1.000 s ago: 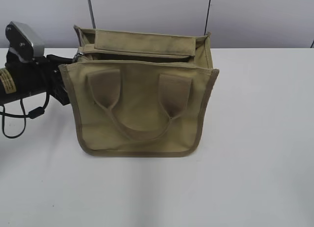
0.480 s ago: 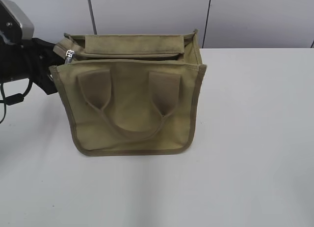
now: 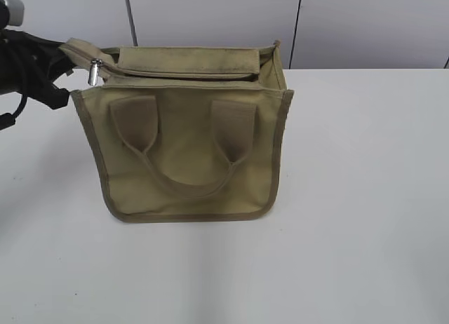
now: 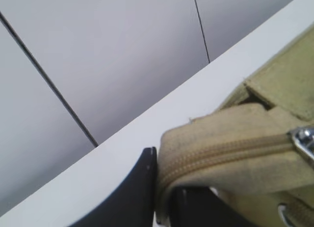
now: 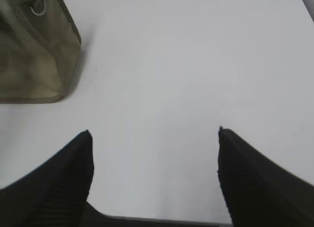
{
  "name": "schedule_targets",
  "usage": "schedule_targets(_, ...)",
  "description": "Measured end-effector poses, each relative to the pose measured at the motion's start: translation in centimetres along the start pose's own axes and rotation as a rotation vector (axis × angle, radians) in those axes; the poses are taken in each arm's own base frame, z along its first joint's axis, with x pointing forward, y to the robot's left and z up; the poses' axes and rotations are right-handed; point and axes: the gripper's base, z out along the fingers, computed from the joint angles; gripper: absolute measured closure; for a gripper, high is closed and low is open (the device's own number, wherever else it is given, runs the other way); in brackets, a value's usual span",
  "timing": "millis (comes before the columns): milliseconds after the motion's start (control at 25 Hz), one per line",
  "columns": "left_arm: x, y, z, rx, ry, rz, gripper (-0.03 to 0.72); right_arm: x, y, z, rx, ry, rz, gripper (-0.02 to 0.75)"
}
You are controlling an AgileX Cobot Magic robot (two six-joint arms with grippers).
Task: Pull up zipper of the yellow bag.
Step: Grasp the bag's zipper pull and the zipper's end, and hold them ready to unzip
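Left pincer [image 4: 164, 207] clamping zipper [image 4: 230, 151] end, yellow bag [image 3: 186, 152] upright — right pincer [image 5: 153, 133] agape

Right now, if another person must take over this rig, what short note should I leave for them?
Left gripper: shut on the fabric end of the zipper, at the bag's left top corner, pulling it out to the left.
Right gripper: open, empty, over bare table, to the right of the bag.
Bag: standing upright on the white table, handles hanging on its front.
Pull tab: silver, at the left end of the zipper line.
Done: left end is held tight.
Left: the top appears open toward the right; probably the right gripper must take the pull tab and run it along.
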Motion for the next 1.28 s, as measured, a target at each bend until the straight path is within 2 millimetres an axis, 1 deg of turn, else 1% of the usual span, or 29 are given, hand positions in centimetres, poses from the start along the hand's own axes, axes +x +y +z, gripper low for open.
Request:
schedule_targets(80,0.1,0.0,0.0,-0.003,0.007,-0.031,0.629,-1.2,0.2,0.2,-0.031,-0.029,-0.028,0.160)
schedule_targets(200,0.1,0.0,0.0,-0.005,0.009,-0.053,0.629,-3.1,0.5,1.6,-0.084,-0.048,-0.025,0.160)
schedule_targets(320,0.1,0.0,0.0,-0.005,0.008,-0.060,0.629,-4.9,0.7,3.6,-0.136,-0.034,0.007,0.160)
schedule_targets(480,-0.1,0.1,-0.1,-0.007,0.001,-0.060,0.629,-7.3,1.1,6.6,-0.239,0.053,-0.051,0.160)
schedule_targets(760,-0.5,0.1,-0.3,-0.010,-0.021,-0.057,0.629,-13.1,2.2,10.9,-0.393,0.082,-0.116,0.169)
schedule_targets(800,-0.6,0.1,-0.3,-0.004,-0.029,-0.052,0.629,-13.6,2.6,12.0,-0.419,0.105,-0.122,0.172)
schedule_targets(920,-0.9,-0.3,-0.3,0.040,-0.057,-0.004,0.629,-15.3,4.7,13.6,-0.494,0.104,-0.131,0.172)
schedule_targets(1040,-0.9,-0.7,-0.3,0.080,-0.062,0.044,0.629,-16.4,7.4,15.9,-0.552,0.138,-0.062,0.174)
schedule_targets(1120,-0.9,-0.9,-0.4,0.100,-0.059,0.071,0.629,-16.5,9.7,17.7,-0.597,0.194,-0.038,0.174)
schedule_targets(1200,-0.8,-1.1,-0.4,0.117,-0.056,0.094,0.629,-16.2,12.0,19.4,-0.633,0.251,-0.029,0.174)
schedule_targets(1280,-1.1,-1.1,-0.6,0.118,-0.061,0.104,0.629,-16.2,14.6,21.0,-0.670,0.291,-0.027,0.175)
